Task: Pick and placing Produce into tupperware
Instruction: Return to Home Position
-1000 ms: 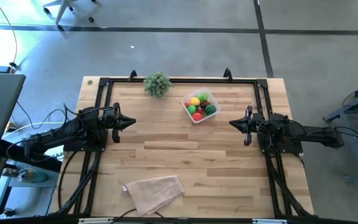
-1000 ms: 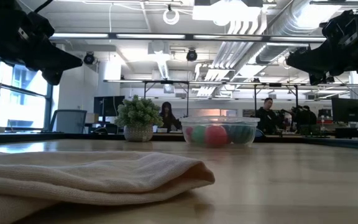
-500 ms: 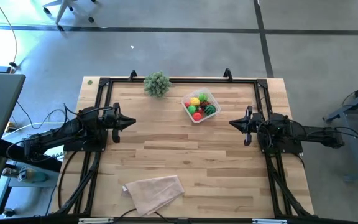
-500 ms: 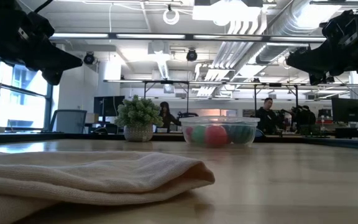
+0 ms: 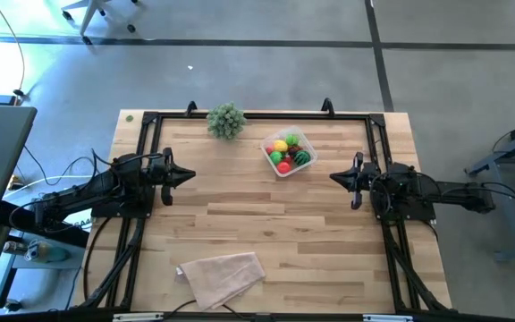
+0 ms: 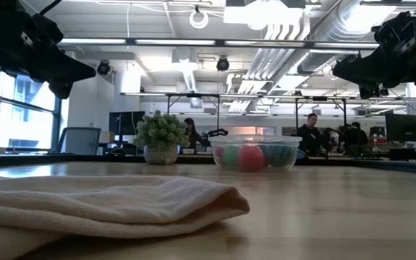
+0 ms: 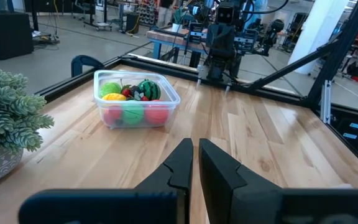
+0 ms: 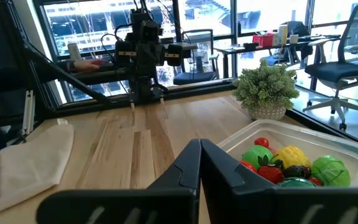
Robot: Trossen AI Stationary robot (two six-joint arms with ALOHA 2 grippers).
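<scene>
The clear tupperware [image 5: 288, 153] stands on the table toward its far side, right of centre, with several red, green and yellow toy produce pieces [image 7: 133, 93] inside; it also shows in the right wrist view [image 8: 291, 163] and the low view [image 6: 255, 153]. My left gripper [image 5: 190, 176] hovers shut and empty above the table's left part. My right gripper [image 5: 333, 177] hovers shut and empty above the right part. Both point toward the table's middle.
A bushy pale-green plant ball in a small pot [image 5: 226, 120] stands at the far edge, left of the tupperware. A beige cloth [image 5: 223, 277] lies crumpled near the front edge. A black frame [image 5: 257, 114] runs along the table's edges. People sit in the room beyond.
</scene>
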